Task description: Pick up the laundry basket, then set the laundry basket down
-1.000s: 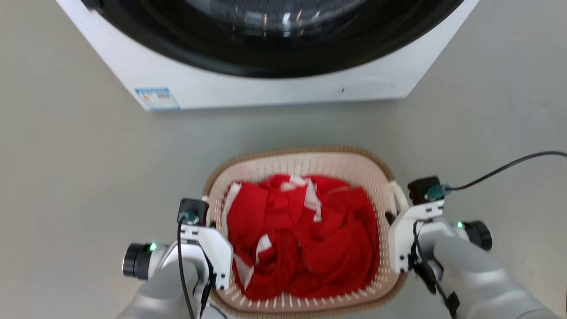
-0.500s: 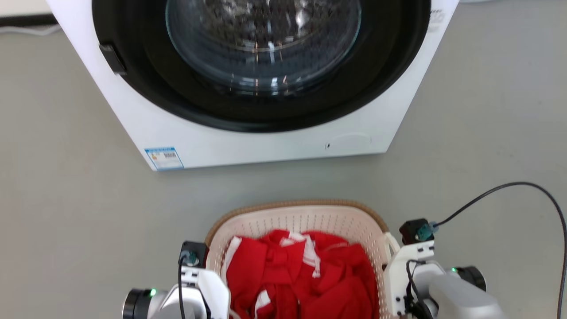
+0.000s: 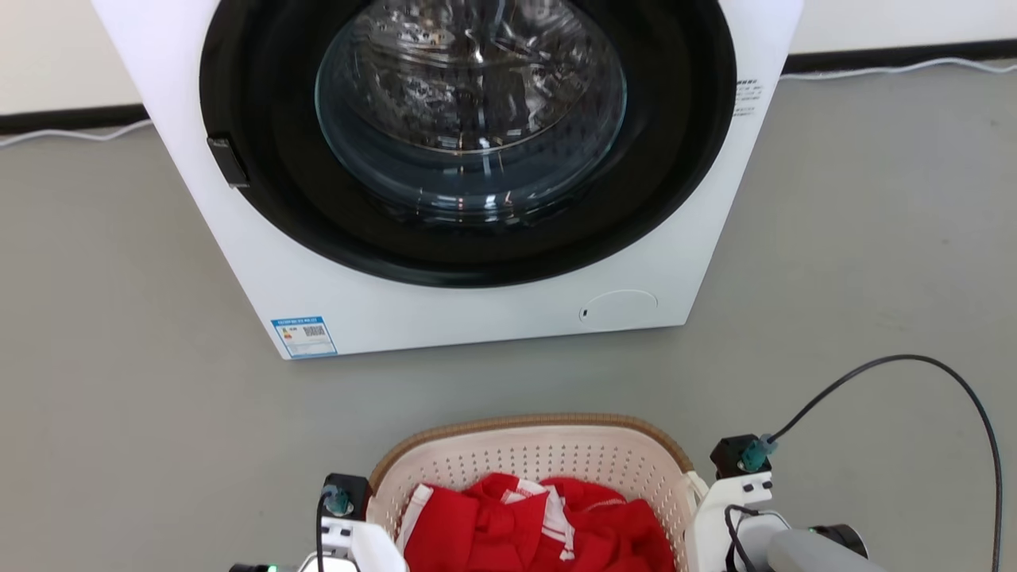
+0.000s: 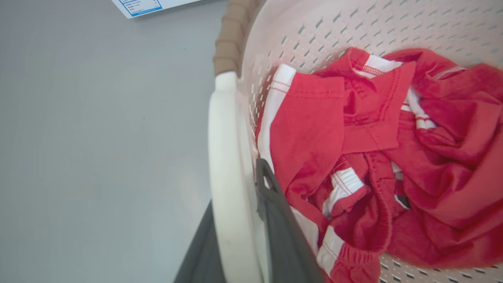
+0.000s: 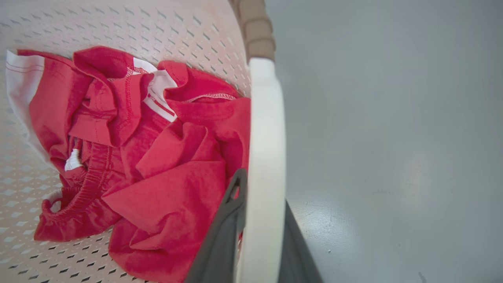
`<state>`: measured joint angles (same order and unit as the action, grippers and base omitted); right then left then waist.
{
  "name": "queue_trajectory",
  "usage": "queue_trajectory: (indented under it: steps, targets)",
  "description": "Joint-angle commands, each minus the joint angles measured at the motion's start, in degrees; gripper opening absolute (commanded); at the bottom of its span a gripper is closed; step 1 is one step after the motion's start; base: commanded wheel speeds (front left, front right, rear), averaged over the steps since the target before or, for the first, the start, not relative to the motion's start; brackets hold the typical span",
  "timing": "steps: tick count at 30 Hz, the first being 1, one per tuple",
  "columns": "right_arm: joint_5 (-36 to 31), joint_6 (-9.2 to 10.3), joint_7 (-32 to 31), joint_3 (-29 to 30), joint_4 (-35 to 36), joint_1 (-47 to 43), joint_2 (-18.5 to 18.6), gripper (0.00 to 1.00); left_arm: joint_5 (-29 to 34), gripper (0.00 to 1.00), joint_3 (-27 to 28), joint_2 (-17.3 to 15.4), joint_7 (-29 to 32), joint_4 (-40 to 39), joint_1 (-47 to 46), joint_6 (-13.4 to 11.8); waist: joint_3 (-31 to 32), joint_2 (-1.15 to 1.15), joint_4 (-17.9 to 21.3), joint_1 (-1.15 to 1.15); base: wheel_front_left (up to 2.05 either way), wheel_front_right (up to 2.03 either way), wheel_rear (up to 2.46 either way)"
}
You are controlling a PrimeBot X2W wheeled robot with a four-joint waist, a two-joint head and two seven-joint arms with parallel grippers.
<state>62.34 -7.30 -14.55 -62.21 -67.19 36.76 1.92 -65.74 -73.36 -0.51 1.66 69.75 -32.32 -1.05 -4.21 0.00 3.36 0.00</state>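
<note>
— Checking the hold: where does the laundry basket [image 3: 540,457] lie from the jaws?

— Between them. It sits near the robot, centred in front of the washer [image 3: 477,318] but well apart from it. The left gripper [image 4: 235,196] pinches the left handle [image 4: 224,157], one dark finger inside the wall against the red clothes [image 4: 353,157], the other outside. The right gripper [image 5: 261,196] mirrors that on the right handle [image 5: 267,137].

— So neither arm is nearer?

— Neither; each is on its own side. The line from handle to handle runs left to right, so I judge that any lift or lowering needs both arms moving level, or the load tips toward one side.

— Is that the basket's long axis?

— Hard to say. The head view cuts off its near half, along with most of both grippers.

— Is it on the floor [image 3: 119,397] or in the air?

— I cannot tell. The base is hidden in every view, and the wrist views give only blurred grey floor and a corner of the washer beyond the rim. The outer fingertips are also hidden behind the handles.
</note>
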Motion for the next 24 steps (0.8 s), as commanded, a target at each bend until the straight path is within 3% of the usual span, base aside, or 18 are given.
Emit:
queue_trajectory:
  steps: [1,24]
  targets:
    - [0.1,-0.19,-0.1,-0.6,0.1,-0.7,1.0,0.00,-0.4,0.00,0.4,-2.4,-0.4,1.1,-0.7,-0.1,0.4,0.00,0.1,0.00,0.00,0.00,0.00]
    - [2.8,-0.19,-0.2,-1.2,-0.7,0.7,1.0,0.00,-1.5,0.00,0.3,-2.4,2.8,1.4,-1.3,1.1,1.6,0.00,0.3,0.00,0.00,0.00,0.00]
